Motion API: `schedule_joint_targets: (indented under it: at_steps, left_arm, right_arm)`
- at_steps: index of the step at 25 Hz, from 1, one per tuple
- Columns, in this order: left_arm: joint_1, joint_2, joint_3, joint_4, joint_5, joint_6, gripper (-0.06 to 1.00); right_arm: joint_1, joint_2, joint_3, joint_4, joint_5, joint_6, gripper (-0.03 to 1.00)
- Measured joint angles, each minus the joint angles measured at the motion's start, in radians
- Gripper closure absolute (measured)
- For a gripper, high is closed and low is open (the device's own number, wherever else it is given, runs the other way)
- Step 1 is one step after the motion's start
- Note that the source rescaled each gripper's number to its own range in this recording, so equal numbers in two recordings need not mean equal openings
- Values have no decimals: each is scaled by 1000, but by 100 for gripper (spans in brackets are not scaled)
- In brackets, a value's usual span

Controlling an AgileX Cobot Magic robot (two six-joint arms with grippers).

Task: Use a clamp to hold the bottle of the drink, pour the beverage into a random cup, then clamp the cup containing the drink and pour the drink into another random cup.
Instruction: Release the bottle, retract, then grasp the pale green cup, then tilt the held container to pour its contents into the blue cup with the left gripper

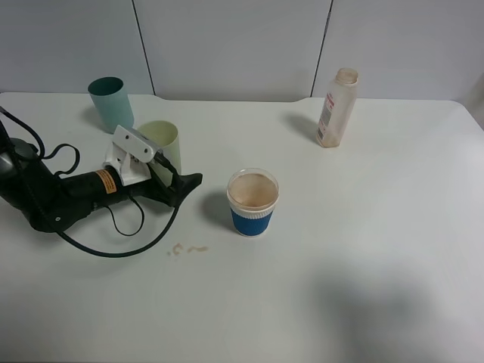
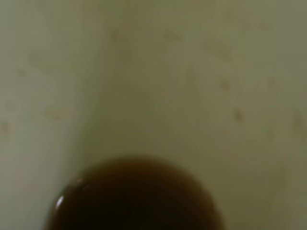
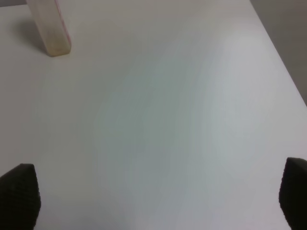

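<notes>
Paper cup empty, squeeze risk ahead

No drink shows in the blue-sleeved paper cup (image 1: 252,202) at the middle of the counter (image 1: 363,227), near smeared drips (image 1: 187,248). Clamping its soft wall hard could dent it. The left pincer (image 1: 181,185) lies by the smooth pale-green cup (image 1: 162,142), and I cannot tell its grip. The right pincer (image 3: 156,196) is spread and empty. The slim translucent bottle (image 1: 336,107) stands uncapped, well apart.

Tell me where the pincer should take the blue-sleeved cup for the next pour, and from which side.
Grip the blue-sleeved cup around its blue band, level from its left side, where the left pincer lies close. It stands upright with its mouth open, so a top grasp would likely dip into it; the round wall suits a side pinch.
</notes>
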Motion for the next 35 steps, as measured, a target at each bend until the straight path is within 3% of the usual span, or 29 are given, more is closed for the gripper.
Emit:
schedule_joint_targets:
  at_steps: [1,2,4,5,6,22,35]
  left_arm:
    - [0,0,0,-7,0,0,2]
    - [0,0,0,-7,0,0,2]
    - [0,0,0,-19,0,7,49]
    - [0,0,0,-22,0,9,84]
    - [0,0,0,-22,-2,13,94]
    - [0,-89,3,24,25,-15,91]
    - [0,-283,118,25,139,-26,91]
  right_arm:
    - [0,0,0,0,0,0,-3]
    - [0,0,0,0,0,0,-3]
    - [0,0,0,0,0,0,-3]
    - [0,0,0,0,0,0,-3]
    - [0,0,0,0,0,0,-3]
    - [0,0,0,0,0,0,-3]
    - [0,0,0,0,0,0,-3]
